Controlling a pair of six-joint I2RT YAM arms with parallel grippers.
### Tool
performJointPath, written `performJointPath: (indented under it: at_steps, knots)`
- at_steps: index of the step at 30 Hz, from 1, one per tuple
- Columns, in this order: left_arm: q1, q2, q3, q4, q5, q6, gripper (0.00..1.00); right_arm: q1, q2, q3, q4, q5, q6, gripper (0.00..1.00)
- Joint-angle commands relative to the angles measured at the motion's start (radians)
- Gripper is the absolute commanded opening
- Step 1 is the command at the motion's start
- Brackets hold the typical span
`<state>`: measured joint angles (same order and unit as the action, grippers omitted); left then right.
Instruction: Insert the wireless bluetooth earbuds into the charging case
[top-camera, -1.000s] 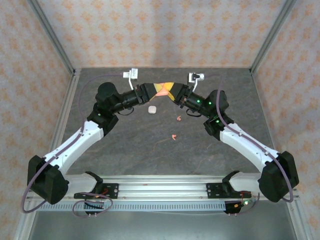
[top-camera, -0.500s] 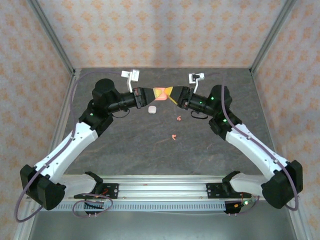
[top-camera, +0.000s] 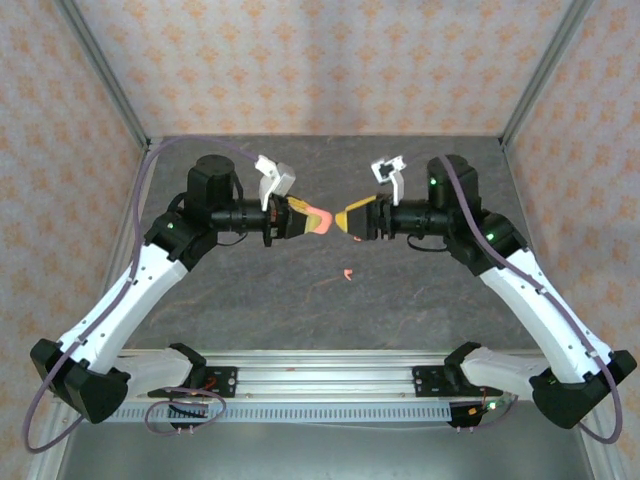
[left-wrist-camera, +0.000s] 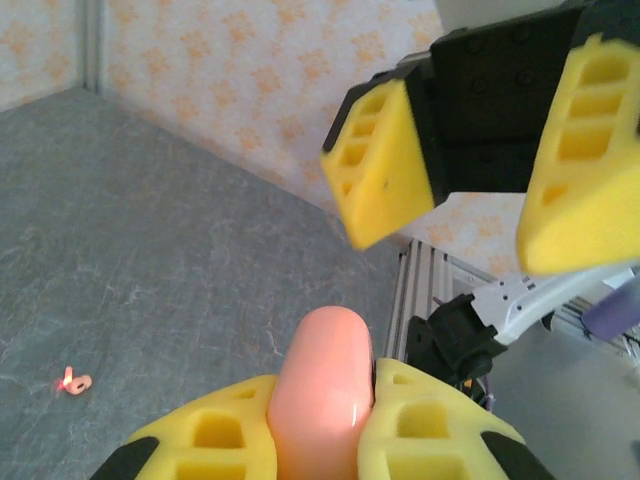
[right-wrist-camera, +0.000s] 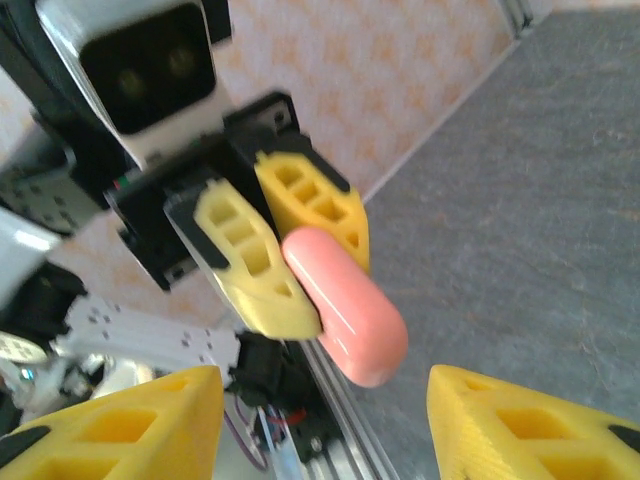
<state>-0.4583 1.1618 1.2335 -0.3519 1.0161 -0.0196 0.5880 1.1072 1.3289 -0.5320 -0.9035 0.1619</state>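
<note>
we logged left gripper (top-camera: 298, 217) clamped on the coral case (top-camera: 318, 218), likely light, rigid, slick. right gripper (top-camera: 346, 219) stood half-spread, empty. coral earbud (top-camera: 347, 273) lay on the table (top-camera: 250, 290), away from its edges; tiny and fragile, so we judged a gentle stem pinch best.

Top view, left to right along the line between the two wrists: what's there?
left gripper, shut on the case → pink case → right gripper, jaws open

Pink charging case (top-camera: 318, 217) aloft; coral earbud (top-camera: 347, 274) lying below
</note>
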Motion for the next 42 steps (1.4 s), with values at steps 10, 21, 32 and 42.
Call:
performJointPath:
  at_steps: [10,21,32,42]
  knots:
    - [-0.015,-0.041,0.011,0.032,0.16,0.053,0.02,0.059,0.017,0.006,0.005,-0.045,-0.173,0.56]
    - [-0.024,-0.048,0.015,0.082,0.161,-0.006,0.0,0.104,0.066,0.042,-0.019,-0.052,-0.219,0.42]
    - [-0.024,-0.039,0.011,0.107,0.156,-0.066,0.28,0.104,0.036,0.0,0.099,-0.078,-0.156,0.13]
    - [-0.016,-0.04,0.01,0.056,0.16,-0.033,0.41,0.104,0.023,-0.012,0.103,-0.098,-0.148,0.11]
